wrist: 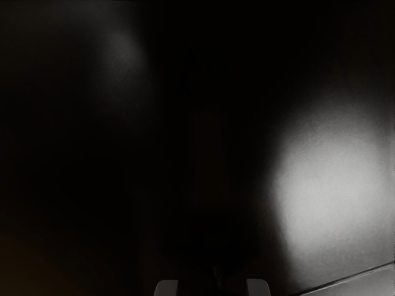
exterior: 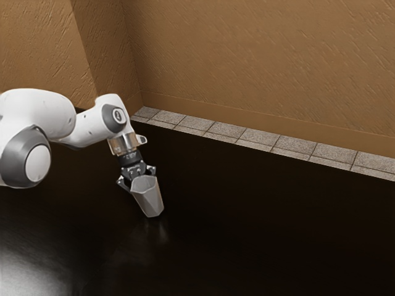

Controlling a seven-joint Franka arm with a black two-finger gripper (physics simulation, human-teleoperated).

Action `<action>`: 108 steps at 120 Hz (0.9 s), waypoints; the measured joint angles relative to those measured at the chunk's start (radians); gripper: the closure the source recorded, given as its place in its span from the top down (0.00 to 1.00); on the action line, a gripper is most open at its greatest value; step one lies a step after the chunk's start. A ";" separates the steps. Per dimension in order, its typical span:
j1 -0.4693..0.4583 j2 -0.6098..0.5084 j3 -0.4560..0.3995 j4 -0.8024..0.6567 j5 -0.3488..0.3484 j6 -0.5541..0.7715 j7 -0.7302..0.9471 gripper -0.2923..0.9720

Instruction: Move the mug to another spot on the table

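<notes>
Grey faceted mug [exterior: 149, 198], tilted, mouth up

The arm [exterior: 37, 132] is cut off at the exterior view's left edge; the gripper [exterior: 138, 177] hides part of the mug [exterior: 149, 198] rim.

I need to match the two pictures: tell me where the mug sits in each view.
Exterior view: the mug, grey and tilted, is left of centre, just under the gripper.
Wrist view: I cannot make the mug out in the dark.
Shared landmark: the glossy dark table with its pale glare.
</notes>
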 joint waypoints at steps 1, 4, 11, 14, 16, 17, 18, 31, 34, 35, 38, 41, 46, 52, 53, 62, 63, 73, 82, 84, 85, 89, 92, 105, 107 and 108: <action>0.000 0.000 0.000 0.000 0.000 0.000 0.000 0.18; 0.000 0.002 0.000 0.001 -0.001 0.001 0.001 0.20; 0.000 0.003 0.000 0.001 -0.004 0.003 0.004 0.25; 0.000 0.003 0.000 0.001 -0.005 0.004 0.005 0.27; 0.000 0.003 0.000 0.001 -0.006 0.005 0.006 0.29; 0.000 0.003 0.000 0.001 -0.007 0.005 0.006 0.30; 0.001 0.003 0.001 0.001 -0.007 0.006 0.007 0.31; 0.000 0.001 0.001 0.000 -0.012 0.011 0.011 0.48; 0.000 -0.002 0.001 0.000 -0.012 0.012 0.012 0.51; 0.001 -0.003 0.001 0.000 -0.012 0.012 0.012 0.52; 0.001 -0.006 0.001 0.000 -0.012 0.013 0.013 0.55; 0.002 -0.009 0.001 -0.001 -0.013 0.013 0.014 0.58; 0.007 -0.016 0.001 -0.002 -0.013 0.014 0.016 0.61; 0.011 -0.022 0.001 -0.003 -0.013 0.015 0.017 0.64; 0.012 -0.024 0.001 -0.003 -0.013 0.015 0.017 0.65; 0.018 -0.042 0.001 -0.008 -0.011 0.016 0.020 0.68; 0.018 -0.046 0.001 -0.009 -0.011 0.016 0.020 0.69; 0.022 -0.077 0.001 -0.016 -0.009 0.017 0.022 0.71; 0.023 -0.103 0.001 -0.026 -0.008 0.017 0.025 0.73; 0.023 -0.111 0.001 -0.030 -0.008 0.017 0.026 0.73; 0.023 -0.116 0.001 -0.032 -0.008 0.017 0.026 0.73; 0.023 -0.142 0.001 -0.048 -0.008 0.017 0.028 0.74; 0.022 -0.165 0.000 -0.064 -0.007 0.017 0.030 0.74; 0.002 -0.279 -0.008 -0.145 -0.001 0.016 0.042 0.75; -0.006 -0.296 -0.010 -0.154 0.008 0.015 0.043 0.75; -0.010 -0.304 -0.011 -0.158 0.014 0.015 0.044 0.76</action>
